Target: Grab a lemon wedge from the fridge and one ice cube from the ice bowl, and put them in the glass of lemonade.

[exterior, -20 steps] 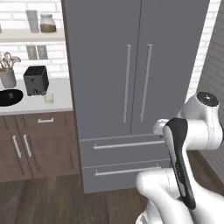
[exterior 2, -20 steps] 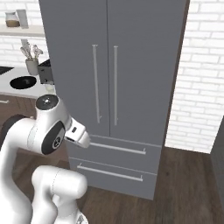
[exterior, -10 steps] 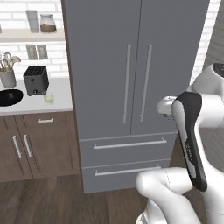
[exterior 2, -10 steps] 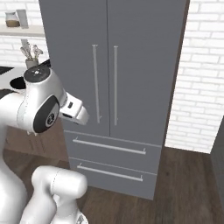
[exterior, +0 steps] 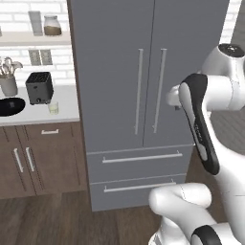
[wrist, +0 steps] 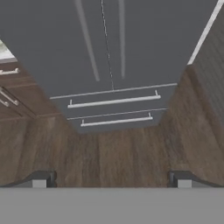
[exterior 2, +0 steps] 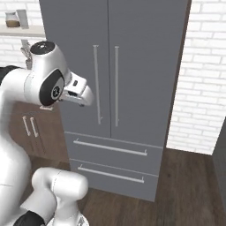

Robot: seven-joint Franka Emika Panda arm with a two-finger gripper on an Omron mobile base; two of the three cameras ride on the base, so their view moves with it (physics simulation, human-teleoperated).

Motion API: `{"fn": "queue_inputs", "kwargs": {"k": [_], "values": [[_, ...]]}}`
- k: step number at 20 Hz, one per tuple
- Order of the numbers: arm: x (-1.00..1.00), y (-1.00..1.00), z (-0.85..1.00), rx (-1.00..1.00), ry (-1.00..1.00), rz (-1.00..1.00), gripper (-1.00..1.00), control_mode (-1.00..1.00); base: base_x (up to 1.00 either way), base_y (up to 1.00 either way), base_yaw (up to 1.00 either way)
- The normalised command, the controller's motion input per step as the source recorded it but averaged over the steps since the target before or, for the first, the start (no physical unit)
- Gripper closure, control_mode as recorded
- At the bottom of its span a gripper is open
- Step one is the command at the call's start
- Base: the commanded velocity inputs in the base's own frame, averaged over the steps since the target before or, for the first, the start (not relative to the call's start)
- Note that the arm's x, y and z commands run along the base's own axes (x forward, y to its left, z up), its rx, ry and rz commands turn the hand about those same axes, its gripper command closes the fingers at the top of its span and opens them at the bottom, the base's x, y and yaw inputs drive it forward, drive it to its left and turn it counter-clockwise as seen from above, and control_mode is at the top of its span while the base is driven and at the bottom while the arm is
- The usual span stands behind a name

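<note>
Gripper (wrist: 111, 179) spread wide, grasping nothing, raised before the closed fridge (exterior: 119, 57).

Hand view: two dark fingertips (wrist: 40, 179) well apart over wood floor (wrist: 113, 153), facing the fridge's two lower drawers. Fridge doors shut, bar handles side by side at the centre seam. Counter (exterior: 33, 112) left of fridge carries the glass of lemonade (exterior: 53, 107), just beside a black toaster (exterior: 39, 87); ice bowl (exterior: 9, 106) near the left edge. Lemon wedge and ice cube cannot be made out.
</note>
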Motion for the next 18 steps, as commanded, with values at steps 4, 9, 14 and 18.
{"fn": "queue_inputs", "kwargs": {"k": [4, 9, 14, 18], "values": [[1.0, 0.0, -0.25, 0.0, -0.05, 0.01, -1.0, -1.0, 0.0, 0.0, 0.0], [1.0, -0.23, -0.39, -0.02, -0.09, 0.0, -1.0, -1.0, 0.0, 0.0, 0.0], [0.68, -0.42, -0.12, -0.09, -0.07, 0.0, -1.0, -1.0, 0.0, 0.0, 0.0], [0.54, -0.13, 0.0, -0.1, -0.15, 0.0, -1.0, -1.0, 0.0, 0.0, 0.0]]}}
